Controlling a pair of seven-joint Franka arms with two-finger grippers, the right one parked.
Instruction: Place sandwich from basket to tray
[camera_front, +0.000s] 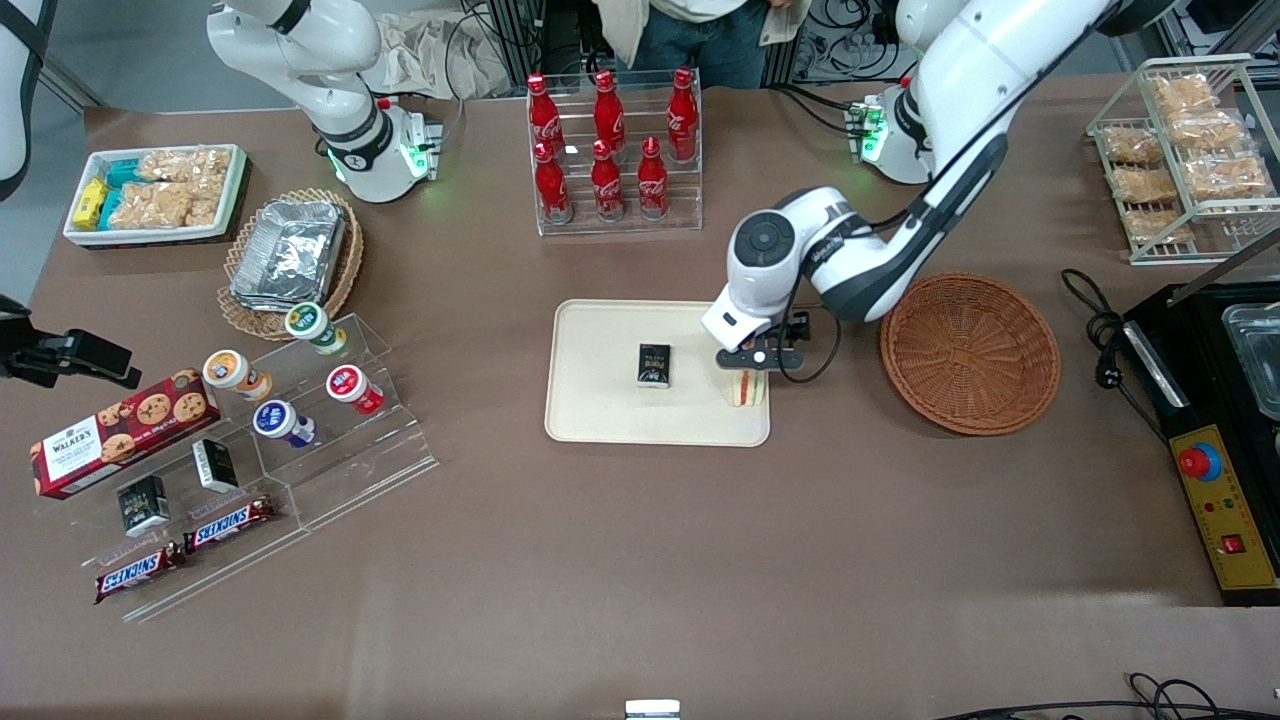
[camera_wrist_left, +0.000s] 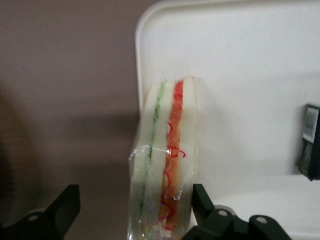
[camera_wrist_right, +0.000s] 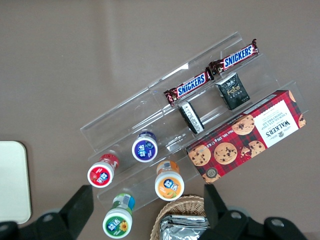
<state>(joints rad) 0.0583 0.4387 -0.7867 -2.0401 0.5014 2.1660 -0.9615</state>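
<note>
Gripper (camera_wrist_left: 135, 210) hangs over the tray (camera_front: 600, 420) edge nearest the basket (camera_front: 970, 352), fingers (camera_wrist_left: 67, 202) spread wide either side of the sandwich (camera_wrist_left: 165, 155) with a gap on one flank only, touching nothing. Sandwich stands on edge on the tray, beside a small black box (camera_front: 655, 365).

Sandwich (camera_wrist_left: 162, 160): pale white bread, green stripe and orange-red stripe of filling along the edge, clear wrap
Tray (camera_front: 600, 410): plain cream
Small box (camera_front: 654, 365) on tray: black, pale print
Basket (camera_front: 970, 352), at 3 o'clock of the tray: reddish-brown, woven pattern
Gripper (camera_front: 752, 362) over the tray's edge toward the basket, straddling the sandwich: black fingers (camera_wrist_left: 67, 202) spread with a gap on one side only, white arm with dark grey joints
Table (camera_front: 640, 560): flat brown
Bottles (camera_front: 605, 140), 12 o'clock of tray: red, white script
</note>
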